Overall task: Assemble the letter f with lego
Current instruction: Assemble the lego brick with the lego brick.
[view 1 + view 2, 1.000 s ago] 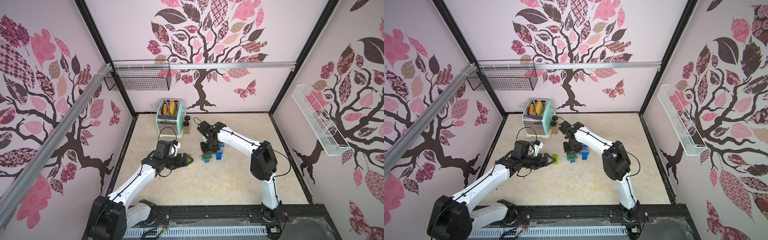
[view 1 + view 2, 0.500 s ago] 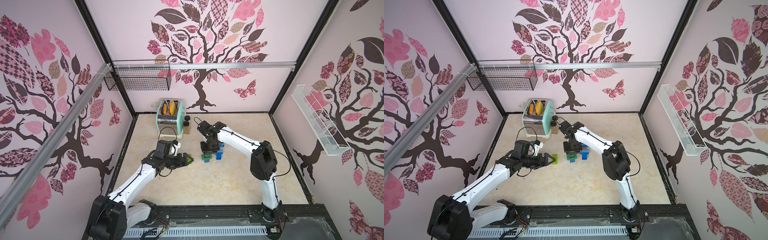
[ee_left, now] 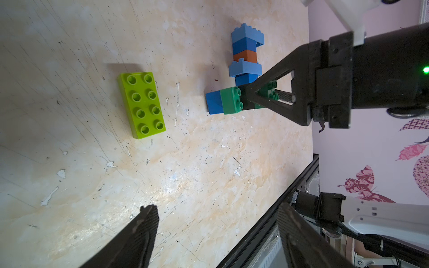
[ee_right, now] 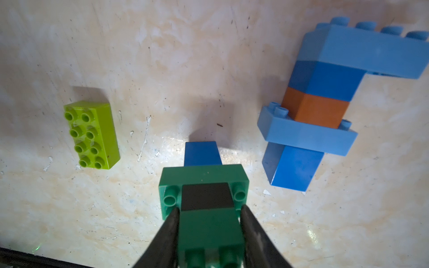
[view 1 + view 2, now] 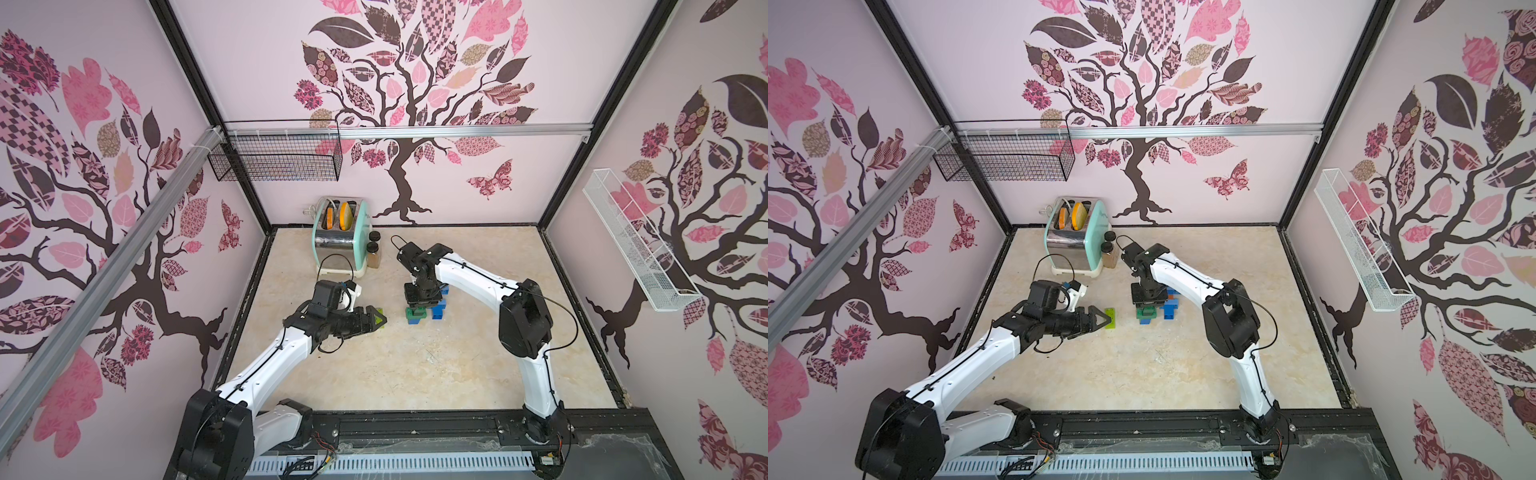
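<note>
A short lego stack [image 4: 204, 183] stands on the table, in both top views [image 5: 417, 315] [image 5: 1147, 314]: a blue brick at the bottom, then a dark green oblong, a black brick and a dark green brick on top. My right gripper [image 4: 210, 210] reaches down from above, opening around that top green brick [image 4: 209, 229]. Beside it lies a joined piece [image 4: 318, 111] [image 3: 246, 55] of light blue, blue and orange-brown bricks. A lime oblong brick [image 3: 142, 104] [image 5: 1111, 318] lies flat, studs up. My left gripper [image 3: 216, 207] [image 5: 1104, 318] hovers open and empty close to it.
A mint-and-chrome toaster [image 5: 340, 245] and two dark-capped jars [image 5: 373, 249] stand at the back of the table. A black wire basket [image 5: 274, 162] hangs on the back wall and a white wire rack [image 5: 636, 245] on the right wall.
</note>
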